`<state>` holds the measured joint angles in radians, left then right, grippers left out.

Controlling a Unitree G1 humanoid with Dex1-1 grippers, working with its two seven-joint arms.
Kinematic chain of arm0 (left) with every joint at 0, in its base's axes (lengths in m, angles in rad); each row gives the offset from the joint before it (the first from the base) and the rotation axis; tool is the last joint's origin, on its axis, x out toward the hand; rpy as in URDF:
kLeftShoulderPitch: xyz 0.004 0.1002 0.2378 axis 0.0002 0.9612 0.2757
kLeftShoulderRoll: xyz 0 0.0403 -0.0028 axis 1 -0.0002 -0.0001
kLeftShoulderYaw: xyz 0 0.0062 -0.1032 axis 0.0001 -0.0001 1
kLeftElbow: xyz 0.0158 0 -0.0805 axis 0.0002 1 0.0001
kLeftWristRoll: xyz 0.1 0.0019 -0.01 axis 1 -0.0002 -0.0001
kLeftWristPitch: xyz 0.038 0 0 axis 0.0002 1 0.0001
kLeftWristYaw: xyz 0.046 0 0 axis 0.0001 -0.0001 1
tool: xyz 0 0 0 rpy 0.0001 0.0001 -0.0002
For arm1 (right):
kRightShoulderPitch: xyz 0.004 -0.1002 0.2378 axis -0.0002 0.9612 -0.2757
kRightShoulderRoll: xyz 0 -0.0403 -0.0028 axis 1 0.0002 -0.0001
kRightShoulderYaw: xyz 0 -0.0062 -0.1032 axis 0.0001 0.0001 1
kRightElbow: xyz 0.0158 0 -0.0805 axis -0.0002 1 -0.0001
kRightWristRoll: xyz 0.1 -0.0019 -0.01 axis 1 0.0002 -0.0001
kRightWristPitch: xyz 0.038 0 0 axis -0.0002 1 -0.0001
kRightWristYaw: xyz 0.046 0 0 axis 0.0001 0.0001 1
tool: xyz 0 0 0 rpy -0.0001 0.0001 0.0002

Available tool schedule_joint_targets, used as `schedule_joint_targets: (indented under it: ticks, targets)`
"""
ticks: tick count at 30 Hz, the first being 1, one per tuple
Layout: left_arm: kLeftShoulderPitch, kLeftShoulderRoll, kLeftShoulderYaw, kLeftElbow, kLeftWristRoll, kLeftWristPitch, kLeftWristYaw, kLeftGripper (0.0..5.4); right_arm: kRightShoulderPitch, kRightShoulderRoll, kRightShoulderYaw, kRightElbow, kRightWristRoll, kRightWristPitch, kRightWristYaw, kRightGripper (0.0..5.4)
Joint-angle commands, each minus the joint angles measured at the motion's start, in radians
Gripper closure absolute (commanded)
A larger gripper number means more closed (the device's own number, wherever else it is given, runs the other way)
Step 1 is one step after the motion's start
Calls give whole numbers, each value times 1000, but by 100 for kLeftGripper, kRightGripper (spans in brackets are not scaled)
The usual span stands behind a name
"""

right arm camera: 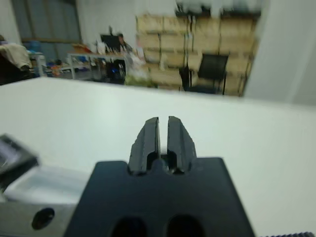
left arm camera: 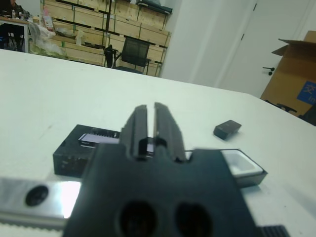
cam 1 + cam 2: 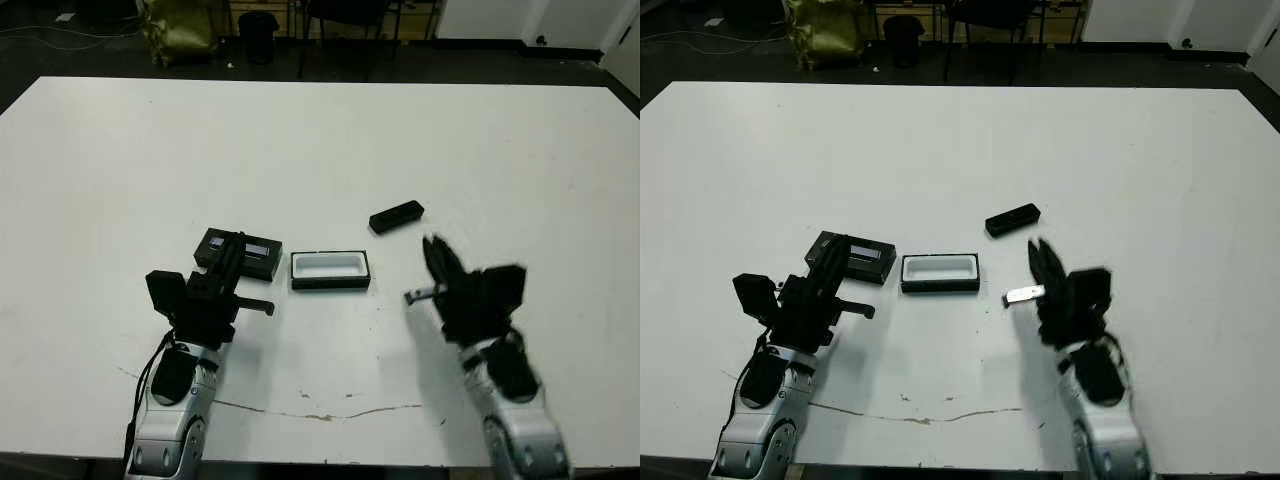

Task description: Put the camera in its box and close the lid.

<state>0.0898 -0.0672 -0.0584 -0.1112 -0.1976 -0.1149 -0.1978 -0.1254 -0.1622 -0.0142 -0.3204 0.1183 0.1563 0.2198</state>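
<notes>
Your right tool (image 3: 432, 246), fingers pressed together, empty; slim black bar camera (image 3: 396, 216) on surface (image 3: 420, 130) just beyond. Your left tool (image 3: 236, 243), closed, above flat glossy-windowed lid (image 3: 262, 256). White-lined box (image 3: 330, 270) between, open.

Bare white table (image 3: 480, 150) is seen all round the slim black bar-shaped camera (image 3: 396, 216), which lies well apart from everything else. A narrow gap is left between the white-lined black tray box (image 3: 330, 270) and the flat black lid (image 3: 238, 253).
</notes>
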Motion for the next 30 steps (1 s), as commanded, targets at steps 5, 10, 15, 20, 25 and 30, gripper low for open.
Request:
schedule_joint_targets:
  ticks: [5, 10, 15, 20, 25, 30]
  targets:
    - [15, 7, 9, 3, -7, 17, 3, 538, -511, -236, -1, 370, -97, 20, 134, 540]
    - [20, 1, -1, -17, 14, 41, 29, 538, -827, -295, 88, 823, -223, -89, 197, 540]
    - [10, 4, -4, -5, 9, 33, 16, 538, -1056, -275, 168, 1223, -328, -147, 210, 540]
    - [8, 9, -2, 14, 11, 10, 8, 538, -1184, -234, 258, 1477, -439, -166, 200, 540]
    - [9, 7, -1, 20, 2, 6, 1, 538, -1225, -184, 308, 1600, -508, -165, 184, 540]
    - [14, 6, -2, 20, 12, 6, 7, 538, -1206, -143, 337, 1637, -548, -164, 185, 540]
